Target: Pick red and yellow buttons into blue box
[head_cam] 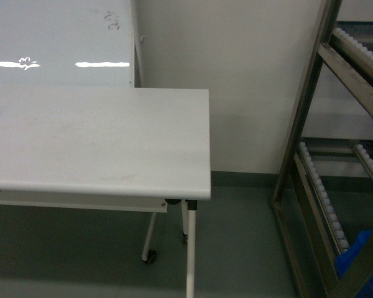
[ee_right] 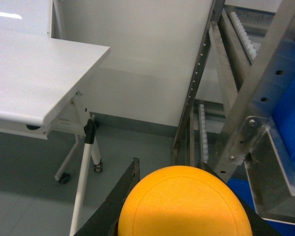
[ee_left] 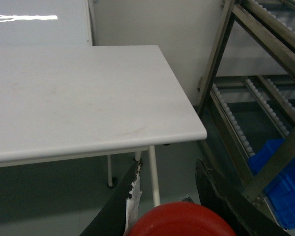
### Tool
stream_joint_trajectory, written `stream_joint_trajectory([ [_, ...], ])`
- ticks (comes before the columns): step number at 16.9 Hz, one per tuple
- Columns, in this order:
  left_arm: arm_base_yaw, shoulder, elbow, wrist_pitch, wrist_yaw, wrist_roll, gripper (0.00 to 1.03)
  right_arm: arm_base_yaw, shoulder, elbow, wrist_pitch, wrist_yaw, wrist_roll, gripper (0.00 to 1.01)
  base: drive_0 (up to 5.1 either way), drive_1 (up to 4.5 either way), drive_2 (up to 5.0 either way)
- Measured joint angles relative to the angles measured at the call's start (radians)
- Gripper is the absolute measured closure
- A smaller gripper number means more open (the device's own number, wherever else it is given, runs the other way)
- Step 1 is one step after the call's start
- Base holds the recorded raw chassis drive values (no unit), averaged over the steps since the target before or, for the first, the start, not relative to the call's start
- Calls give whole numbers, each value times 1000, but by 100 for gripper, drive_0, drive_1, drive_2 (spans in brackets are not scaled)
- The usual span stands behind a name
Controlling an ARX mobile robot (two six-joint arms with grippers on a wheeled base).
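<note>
Red fills the bottom of my left wrist view: the red button point(ee_left: 179, 220) sits clamped in my left gripper point(ee_left: 172, 216), its black fingers point(ee_left: 221, 196) either side of the cap. My right gripper point(ee_right: 182, 206) likewise grips the yellow button point(ee_right: 184, 204). The blue box point(ee_left: 282, 184) lies low in the metal roller rack point(head_cam: 336, 143), right of the white table point(head_cam: 93, 136).

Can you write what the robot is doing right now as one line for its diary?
left gripper: shut on red button | right gripper: shut on yellow button | white table: beside | blue box: in rack, right
</note>
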Motion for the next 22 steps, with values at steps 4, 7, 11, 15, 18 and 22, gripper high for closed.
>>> stream_joint_trajectory([
  [4,-1,0,0,-1,0,0,73,1,0,0,-2,0,0,71,499,-247,-247],
  [7,-1,0,0,-1,0,0,73,1,0,0,0,0,0,71,504,-241,-241],
  [11,-1,0,0,-3,0,0,73,1,0,0,-2,0,0,71,509,-238,-238],
  [15,-1,0,0,-1,1,0,73,1,0,0,2,2,0,71,508,-237,-237],
  [18,-1,2,0,-2,1,0,73,1,0,0,0,2,0,71,507,-238,-238],
  [22,-1,0,0,0,0,0,73,1,0,0,0,2,0,71,504,-242,-242],
])
